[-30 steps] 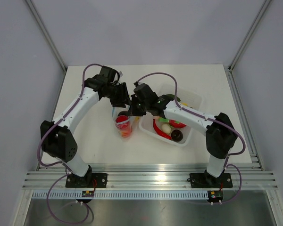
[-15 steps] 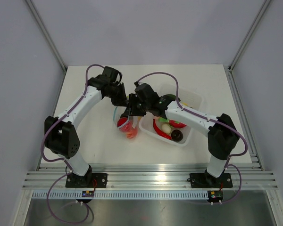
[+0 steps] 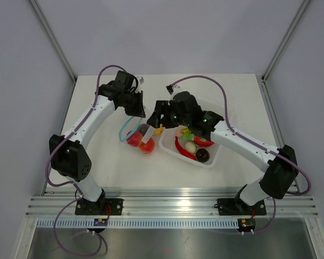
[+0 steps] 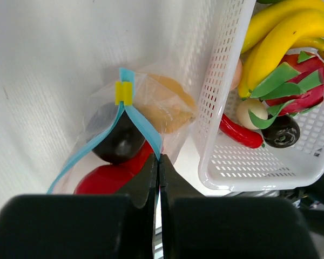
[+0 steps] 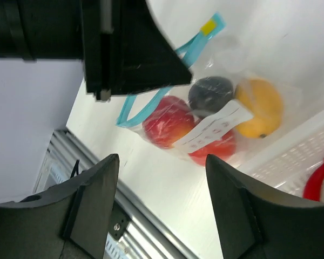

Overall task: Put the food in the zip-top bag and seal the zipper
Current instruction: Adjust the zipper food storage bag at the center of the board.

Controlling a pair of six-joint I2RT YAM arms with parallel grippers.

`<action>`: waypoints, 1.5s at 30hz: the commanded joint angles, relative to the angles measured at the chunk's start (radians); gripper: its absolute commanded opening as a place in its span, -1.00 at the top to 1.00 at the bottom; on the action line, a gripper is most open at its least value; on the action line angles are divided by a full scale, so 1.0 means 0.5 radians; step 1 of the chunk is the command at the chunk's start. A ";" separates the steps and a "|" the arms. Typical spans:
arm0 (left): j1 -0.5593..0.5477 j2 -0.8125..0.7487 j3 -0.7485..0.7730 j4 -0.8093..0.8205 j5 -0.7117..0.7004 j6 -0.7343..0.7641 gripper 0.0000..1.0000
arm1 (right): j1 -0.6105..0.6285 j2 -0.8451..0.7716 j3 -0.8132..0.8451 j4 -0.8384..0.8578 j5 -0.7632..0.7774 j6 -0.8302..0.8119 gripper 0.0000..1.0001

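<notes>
The zip-top bag (image 3: 139,138) lies on the table left of the basket. It holds food: a red fruit (image 5: 170,121), a dark fruit (image 5: 210,94) and an orange fruit (image 5: 259,108). Its zipper (image 4: 143,127), a light blue strip, carries a yellow slider (image 4: 123,93) and stands parted in a loop (image 3: 124,129). My left gripper (image 4: 159,162) is shut on the zipper strip just above the bag (image 4: 151,102). My right gripper (image 5: 162,159) hangs open beside the bag with nothing between its fingers, and it sits between bag and basket (image 3: 156,116).
A white perforated basket (image 4: 216,135) stands right of the bag, its wall almost touching it. Inside are bananas (image 4: 281,32), a pink dragon fruit (image 4: 308,81), a red chili (image 4: 240,132), a dark round fruit (image 4: 281,131) and a pale egg-shaped piece (image 4: 248,110).
My right gripper has opened and drawn back to the right from the bag. My left gripper has shut on the zipper. The bag has swung left and slightly up.
</notes>
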 commanded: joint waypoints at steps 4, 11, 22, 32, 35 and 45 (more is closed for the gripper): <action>0.004 -0.213 0.042 0.015 0.100 0.408 1.00 | -0.316 -0.093 -0.154 0.314 -0.427 -0.333 -0.45; 0.001 -0.367 -0.059 0.082 0.234 0.595 1.00 | -0.344 -0.093 -0.228 0.477 -0.526 -0.796 -0.42; 0.001 -0.437 -0.124 0.085 0.373 0.656 1.00 | -0.369 0.241 0.116 0.295 -0.900 -1.380 -0.42; 0.001 -0.545 -0.225 0.082 0.407 0.791 1.00 | -0.538 0.440 0.363 0.195 -1.581 -1.687 -0.48; 0.004 -0.563 -0.240 0.082 0.397 0.813 1.00 | -0.547 0.606 0.612 -0.051 -1.756 -1.763 -0.53; 0.001 -0.572 -0.228 0.067 0.403 0.831 1.00 | -0.544 0.821 0.788 -0.009 -2.014 -1.619 -0.56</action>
